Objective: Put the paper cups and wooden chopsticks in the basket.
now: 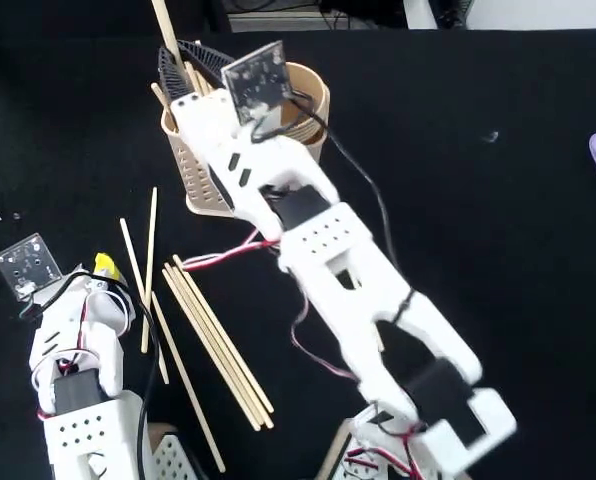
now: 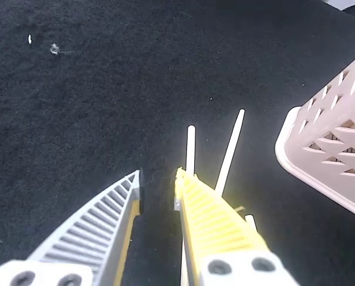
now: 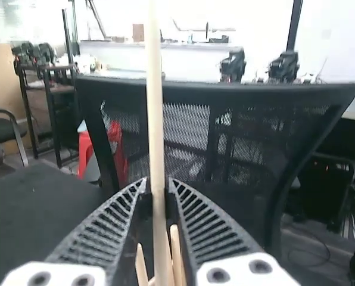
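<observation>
The right gripper (image 3: 158, 186) has its ribbed, wedge-shaped jaws closed tight on a single chopstick (image 3: 155, 113), a pale, slim wooden stick held upright. In the high view this stick rises above the basket (image 1: 200, 175), a beige plastic tub with a lattice of triangular cut-outs in its walls. Several more stick ends lean inside the basket's near corner. Brown paper cups (image 1: 313, 95) with smooth rolled rims sit in the far side of the basket. They look nested, though the arm covers too much of them to count.

The left gripper (image 2: 158, 179) sits low over the bench (image 1: 478, 250), which has a matte black, felt-like cover. Its jaws, one grey and one yellow, both ridged, stand apart by a modest gap and hold nothing. Two loose chopsticks (image 2: 230, 149) lie flat just beyond the yellow jaw. A bundle of further sticks (image 1: 218, 340) lies slantwise on the bench between the two arms.
</observation>
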You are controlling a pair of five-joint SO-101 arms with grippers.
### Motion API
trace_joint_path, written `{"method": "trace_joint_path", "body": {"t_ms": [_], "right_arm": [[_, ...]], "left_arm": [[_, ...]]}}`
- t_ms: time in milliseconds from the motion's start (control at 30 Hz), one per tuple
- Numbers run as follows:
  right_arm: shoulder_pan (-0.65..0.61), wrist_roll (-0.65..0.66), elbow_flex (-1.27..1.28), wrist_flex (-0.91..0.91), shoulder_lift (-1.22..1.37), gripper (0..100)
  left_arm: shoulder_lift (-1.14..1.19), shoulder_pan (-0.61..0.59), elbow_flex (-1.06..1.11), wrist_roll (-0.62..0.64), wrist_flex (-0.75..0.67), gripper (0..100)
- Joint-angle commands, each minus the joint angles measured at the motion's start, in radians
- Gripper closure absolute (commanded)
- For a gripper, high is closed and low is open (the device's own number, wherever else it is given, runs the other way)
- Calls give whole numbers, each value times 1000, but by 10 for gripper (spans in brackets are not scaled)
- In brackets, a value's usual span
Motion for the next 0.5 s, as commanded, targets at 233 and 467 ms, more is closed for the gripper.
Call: {"method": "trace_joint_path", "body": {"t_ms": [233,467], "right_arm": [[-5,0,-79,-20,87,986],[-9,-5,-84,123,65,812]], "left_arm": [[-11,12,-13,-8,-29,891],[-11,12,-13,-8,-29,891]]}}
